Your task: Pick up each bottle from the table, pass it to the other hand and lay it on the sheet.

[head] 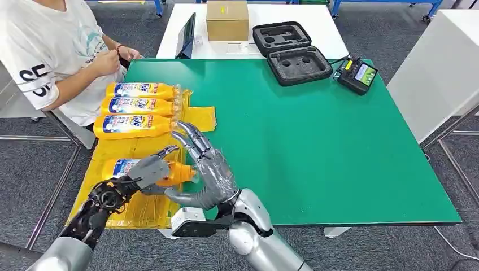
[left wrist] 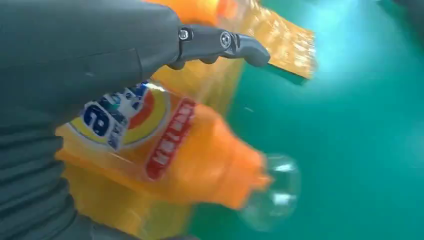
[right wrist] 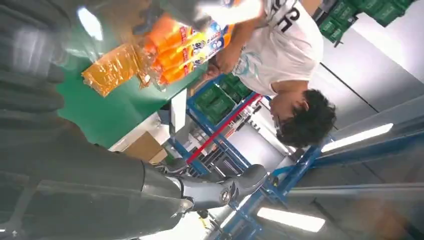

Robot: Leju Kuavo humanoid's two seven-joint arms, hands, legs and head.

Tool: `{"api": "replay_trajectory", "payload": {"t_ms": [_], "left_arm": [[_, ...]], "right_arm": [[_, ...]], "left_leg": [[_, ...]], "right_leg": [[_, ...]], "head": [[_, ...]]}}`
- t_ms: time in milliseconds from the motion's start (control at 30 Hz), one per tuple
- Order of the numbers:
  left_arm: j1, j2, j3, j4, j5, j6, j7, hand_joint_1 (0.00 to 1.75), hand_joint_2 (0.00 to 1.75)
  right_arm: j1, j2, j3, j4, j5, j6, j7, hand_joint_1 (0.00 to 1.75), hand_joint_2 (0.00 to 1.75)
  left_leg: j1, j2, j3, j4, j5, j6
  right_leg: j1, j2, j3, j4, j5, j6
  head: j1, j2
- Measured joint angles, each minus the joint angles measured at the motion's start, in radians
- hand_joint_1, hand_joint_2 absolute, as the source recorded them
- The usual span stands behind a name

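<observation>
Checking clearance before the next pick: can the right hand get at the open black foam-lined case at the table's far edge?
Probably yes: the right hand is open beside the held orange bottle, and bare green table top lies between it and the black foam-lined case. Whether the arm reaches that far is uncertain.

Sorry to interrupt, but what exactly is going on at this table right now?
The robot's left hand holds an orange bottle over the yellow sheet at the green table's edge. Its right hand is open beside the bottle's cap end. Three bottles already lie on the sheet. A person sits at the far corner.
</observation>
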Motion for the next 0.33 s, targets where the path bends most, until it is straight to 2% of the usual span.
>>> {"api": "replay_trajectory", "payload": {"t_ms": [67,133,167,233,333], "left_arm": [[0.001,-0.008,0.036,0.004,0.132,-0.049,0.001,0.0,0.0],[0.02,-0.032,0.101,0.002,0.329,-0.006,0.016,0.0,0.0],[0.031,-0.042,0.121,-0.006,0.386,0.012,0.03,0.0,1.75],[0.042,-0.058,0.138,-0.027,0.417,0.1,0.007,0.0,1.75],[0.081,-0.083,0.177,-0.092,0.496,0.445,-0.113,0.0,1.75]], "right_arm": [[-0.003,0.0,0.003,0.008,0.0,0.0,0.003,0.0,1.75],[-0.006,0.0,0.008,0.018,0.0,-0.001,0.006,0.0,1.75],[-0.006,0.0,0.011,0.022,0.0,-0.002,0.007,0.0,1.75],[-0.007,0.001,0.014,0.028,0.0,-0.003,0.009,0.0,1.75],[-0.01,0.003,0.023,0.036,0.001,-0.003,0.018,0.0,1.75]], "left_leg": [[0.0,0.0,0.0,0.0,0.0,0.0],[0.0,0.0,0.0,0.0,0.0,0.0],[0.0,0.0,0.0,0.0,0.0,0.0],[0.0,0.0,-0.002,0.0,0.001,0.001],[0.0,0.005,-0.005,0.001,0.0,0.0]], "right_leg": [[0.0,0.0,0.0,0.0,0.0,0.0],[0.0,0.0,-0.001,0.0,0.0,0.0],[0.0,0.0,-0.001,0.0,0.0,0.0],[0.0,-0.001,-0.002,0.0,0.0,0.0],[0.0,0.002,-0.007,0.0,0.002,0.0]], "head": [[0.0,0.0],[0.0,0.0],[0.001,0.0],[0.0,0.0],[0.001,0.0]]}}
